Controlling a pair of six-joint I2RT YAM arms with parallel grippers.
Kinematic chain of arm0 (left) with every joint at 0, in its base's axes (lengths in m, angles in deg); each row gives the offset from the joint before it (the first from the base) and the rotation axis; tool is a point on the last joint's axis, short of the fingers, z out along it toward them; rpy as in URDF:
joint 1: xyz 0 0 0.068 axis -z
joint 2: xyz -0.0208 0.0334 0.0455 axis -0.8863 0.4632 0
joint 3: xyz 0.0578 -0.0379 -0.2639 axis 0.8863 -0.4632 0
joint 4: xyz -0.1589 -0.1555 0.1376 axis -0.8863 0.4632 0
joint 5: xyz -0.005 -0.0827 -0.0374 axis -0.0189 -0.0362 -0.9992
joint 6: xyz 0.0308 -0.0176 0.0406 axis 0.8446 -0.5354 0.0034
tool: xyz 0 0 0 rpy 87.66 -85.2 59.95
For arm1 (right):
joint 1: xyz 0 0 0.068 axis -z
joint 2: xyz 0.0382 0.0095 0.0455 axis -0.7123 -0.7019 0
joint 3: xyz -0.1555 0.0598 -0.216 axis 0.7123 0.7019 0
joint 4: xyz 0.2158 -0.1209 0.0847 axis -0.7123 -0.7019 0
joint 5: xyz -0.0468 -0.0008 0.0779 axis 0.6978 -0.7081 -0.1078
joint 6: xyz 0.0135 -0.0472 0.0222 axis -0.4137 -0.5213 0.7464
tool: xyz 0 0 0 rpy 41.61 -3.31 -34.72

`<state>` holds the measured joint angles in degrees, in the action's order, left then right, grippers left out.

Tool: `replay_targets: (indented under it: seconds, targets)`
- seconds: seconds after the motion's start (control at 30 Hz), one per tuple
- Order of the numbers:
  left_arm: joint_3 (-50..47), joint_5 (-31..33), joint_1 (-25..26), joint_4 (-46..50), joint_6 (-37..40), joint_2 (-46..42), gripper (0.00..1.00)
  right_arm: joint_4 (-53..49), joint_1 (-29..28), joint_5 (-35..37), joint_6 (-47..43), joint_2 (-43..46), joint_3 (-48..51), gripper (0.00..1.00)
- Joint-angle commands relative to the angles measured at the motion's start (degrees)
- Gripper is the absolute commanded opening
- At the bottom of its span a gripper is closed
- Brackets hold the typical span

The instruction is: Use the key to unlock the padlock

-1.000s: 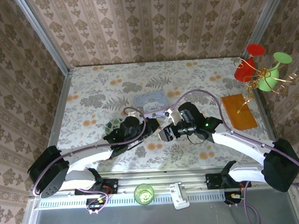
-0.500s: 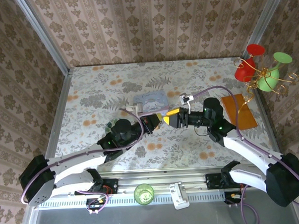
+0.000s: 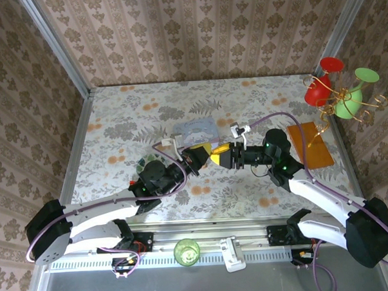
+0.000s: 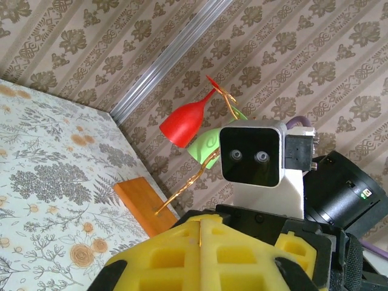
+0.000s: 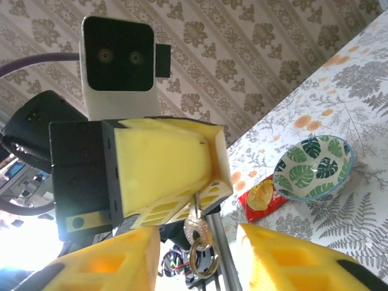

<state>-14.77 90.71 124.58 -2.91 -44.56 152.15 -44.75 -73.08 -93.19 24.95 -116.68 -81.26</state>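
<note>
Yellow padded fingers of the left gripper (image 5: 200,182) are pressed together on the key (image 5: 195,223), a small silvery piece hanging downward from the fingertips with a thin ring dangling under it, at the lower centre of the right wrist view. In the left wrist view a thin gold sliver (image 4: 200,232) shows in the seam between those closed pads at the bottom of the frame. The right gripper (image 5: 197,260) stands wide, one yellow finger at each lower corner of its own view, with the ring hanging in the gap between them and touching neither.

From above, both grippers meet tip to tip at the middle of the floral tabletop (image 3: 115,117), the left gripper (image 3: 199,155) just left of the right gripper (image 3: 221,156). A pale blue tin (image 3: 196,128) lies just above them in that frame. A leaf-patterned bowl (image 5: 312,170) and a red-and-gold packet (image 5: 260,197) sit side by side at the right of the right wrist view.
</note>
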Motion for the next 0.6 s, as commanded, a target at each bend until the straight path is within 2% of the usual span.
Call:
replay_targets:
  seconds: [0.0,0.2,0.43,0.57]
  targets:
    - [-0.8,1.0,0.4,-4.5,2.1,-0.8,0.0,4.6,-0.5,-2.0,2.0,-1.0,0.8,0.34]
    - [-1.2,1.9,0.4,-5.3,2.1,-0.9,0.0,8.7,-0.8,-2.7,4.6,-2.6,1.1,0.24]
    - [-2.0,2.5,0.4,-7.7,2.1,-0.1,0.0,13.2,-1.8,-1.8,7.5,-2.9,2.3,0.23]
    - [-2.0,2.3,0.4,-8.1,2.7,0.2,0.0,14.1,-2.0,-1.5,8.0,-2.6,2.8,0.19]
